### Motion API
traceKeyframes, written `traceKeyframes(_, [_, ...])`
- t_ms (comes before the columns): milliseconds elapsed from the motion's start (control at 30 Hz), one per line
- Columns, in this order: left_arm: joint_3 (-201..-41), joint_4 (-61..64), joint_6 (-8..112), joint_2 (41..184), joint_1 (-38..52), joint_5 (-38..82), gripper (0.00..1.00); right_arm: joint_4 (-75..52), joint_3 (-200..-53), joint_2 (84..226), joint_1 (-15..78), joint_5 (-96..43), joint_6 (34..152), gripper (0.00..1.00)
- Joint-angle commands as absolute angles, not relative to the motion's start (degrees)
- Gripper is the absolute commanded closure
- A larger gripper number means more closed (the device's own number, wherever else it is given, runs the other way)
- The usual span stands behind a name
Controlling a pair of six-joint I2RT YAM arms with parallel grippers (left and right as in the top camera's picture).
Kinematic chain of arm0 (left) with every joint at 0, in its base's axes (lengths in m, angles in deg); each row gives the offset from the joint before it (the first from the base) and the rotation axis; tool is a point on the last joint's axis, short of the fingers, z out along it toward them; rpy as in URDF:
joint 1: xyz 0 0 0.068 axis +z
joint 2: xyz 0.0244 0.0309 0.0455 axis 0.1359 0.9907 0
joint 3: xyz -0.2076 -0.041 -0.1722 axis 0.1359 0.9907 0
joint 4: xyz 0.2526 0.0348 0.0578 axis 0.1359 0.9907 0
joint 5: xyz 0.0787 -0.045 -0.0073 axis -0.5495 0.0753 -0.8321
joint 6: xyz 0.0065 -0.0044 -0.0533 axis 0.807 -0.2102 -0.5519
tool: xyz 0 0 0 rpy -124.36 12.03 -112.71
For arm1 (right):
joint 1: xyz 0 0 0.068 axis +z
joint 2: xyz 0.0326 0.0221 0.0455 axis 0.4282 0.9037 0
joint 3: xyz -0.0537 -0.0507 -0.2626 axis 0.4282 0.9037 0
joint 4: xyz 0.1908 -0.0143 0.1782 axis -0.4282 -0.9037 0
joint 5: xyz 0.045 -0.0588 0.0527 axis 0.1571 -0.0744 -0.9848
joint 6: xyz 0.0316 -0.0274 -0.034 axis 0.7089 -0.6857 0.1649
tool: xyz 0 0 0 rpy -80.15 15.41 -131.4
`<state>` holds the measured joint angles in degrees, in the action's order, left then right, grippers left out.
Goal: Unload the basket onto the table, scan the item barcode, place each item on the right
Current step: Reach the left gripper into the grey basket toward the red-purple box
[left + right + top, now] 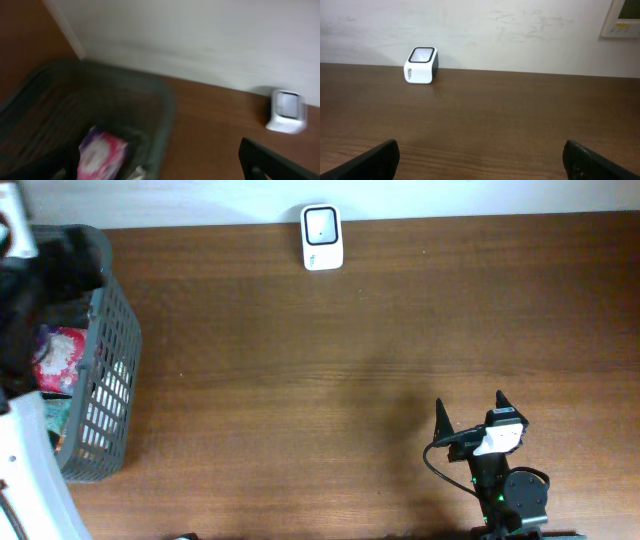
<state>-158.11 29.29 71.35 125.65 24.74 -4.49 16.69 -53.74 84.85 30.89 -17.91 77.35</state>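
Left gripper [70, 260] hangs spread above the grey basket [165, 115], with the pink packet [102, 155] inside below it. Right gripper [469, 405] is spread wide and empty; the white scanner [421, 65] stands far ahead-left on the bench [520, 110].

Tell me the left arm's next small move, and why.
Probably lower the open left gripper into the basket toward the pink packet. Nothing is held yet, the gripper hangs above the basket, and the scanner waits at the table's far edge.
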Motion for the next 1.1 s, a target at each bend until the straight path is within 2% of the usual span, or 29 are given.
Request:
traceKeyframes(0, [-159.5, 33.9, 66.9, 128.1, 30.7, -9.9, 0.01, 16.5, -53.3, 84.5, 30.5, -17.8, 77.4, 0.01])
traceKeyframes(133, [-159.5, 36.6, 57.8, 132.4, 36.8, -14.4, 0.01, 16.5, -53.3, 84.5, 30.5, -17.8, 77.4, 0.01])
traceKeyframes(267, [-159.5, 38.4, 57.6, 138.8, 39.8, -14.5, 0.01, 16.5, -53.3, 84.5, 30.5, -17.8, 77.4, 0.01])
traceKeyframes(400, [-159.5, 38.5, 53.6, 145.5, 39.7, -11.0, 0.01, 16.5, -53.3, 84.5, 30.5, -17.8, 77.4, 0.01])
traceKeyframes(433, [-159.5, 38.5, 53.2, 146.9, 39.7, -11.0, 0.07, 16.5, -53.3, 84.5, 30.5, -17.8, 77.4, 0.01])
traceKeyframes(467, [-159.5, 38.3, 52.3, 147.9, 39.8, -11.0, 0.08, 16.5, -53.3, 84.5, 30.5, -17.8, 77.4, 0.01])
traceKeyframes(567, [-159.5, 38.3, 46.7, 152.1, 39.7, -11.0, 0.07, 16.5, -53.3, 84.5, 30.5, -17.8, 77.4, 0.01])
traceKeyframes(700, [-159.4, 38.6, 46.0, 158.6, 37.7, -12.6, 0.01, 16.5, -53.3, 84.5, 30.5, -17.8, 77.4, 0.01])
traceKeyframes(800, [-159.4, 36.6, 42.8, 163.6, 36.8, -15.5, 0.00, 16.5, -53.3, 84.5, 30.5, -17.8, 77.4, 0.01])
traceKeyframes(1067, [-159.4, 28.1, 43.1, 171.6, 36.5, -16.0, 0.04, 16.5, -53.3, 84.5, 30.5, -17.8, 77.4, 0.01])
